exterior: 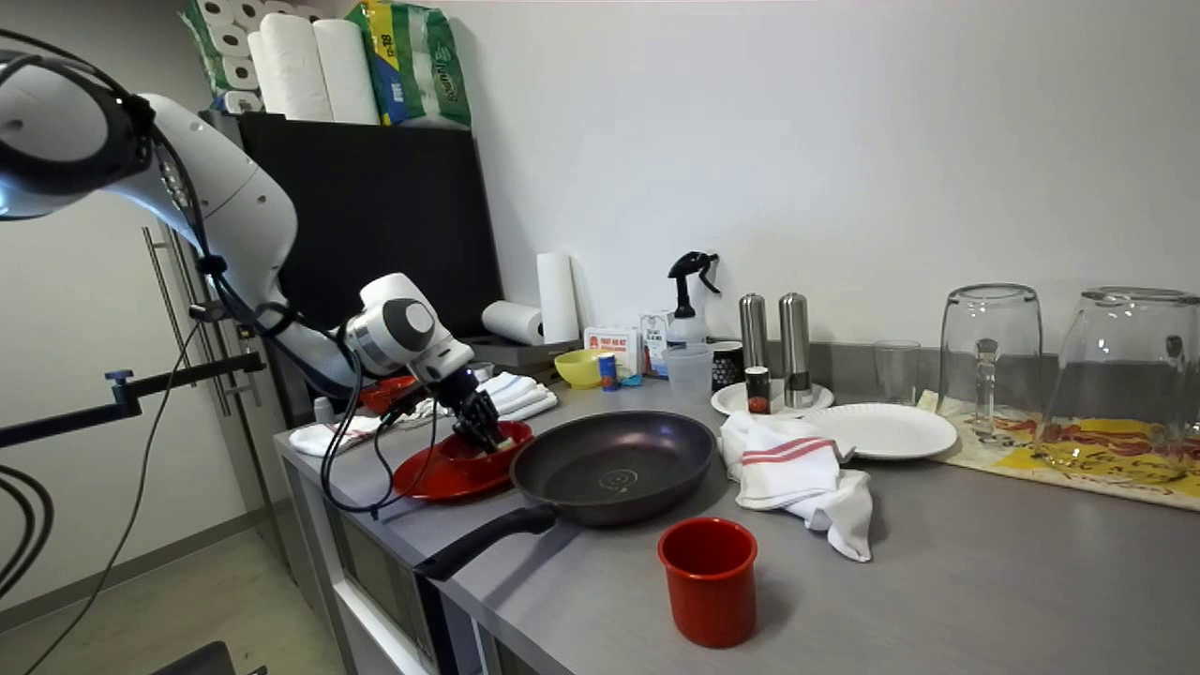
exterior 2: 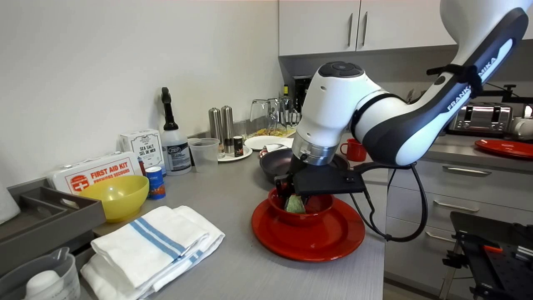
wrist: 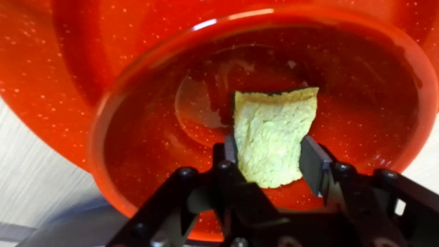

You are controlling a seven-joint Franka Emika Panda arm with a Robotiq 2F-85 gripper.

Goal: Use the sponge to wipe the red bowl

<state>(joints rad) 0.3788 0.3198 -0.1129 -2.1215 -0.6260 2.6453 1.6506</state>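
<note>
While the desk (exterior: 937,581) carries the lot, the frying pan (exterior: 614,469) sits just beside the red plate (exterior 2: 333,238). Red bowl (exterior 2: 300,220) stands upright on that plate. Gripper (wrist: 270,152) is over the plate too, tips down inside the bowl, jaws partway apart and clamped on the sponge (wrist: 274,137), one pad each side. Sponge looks to be touching the bowl's inner surface, but its underside is hidden, so can't confirm.
</note>
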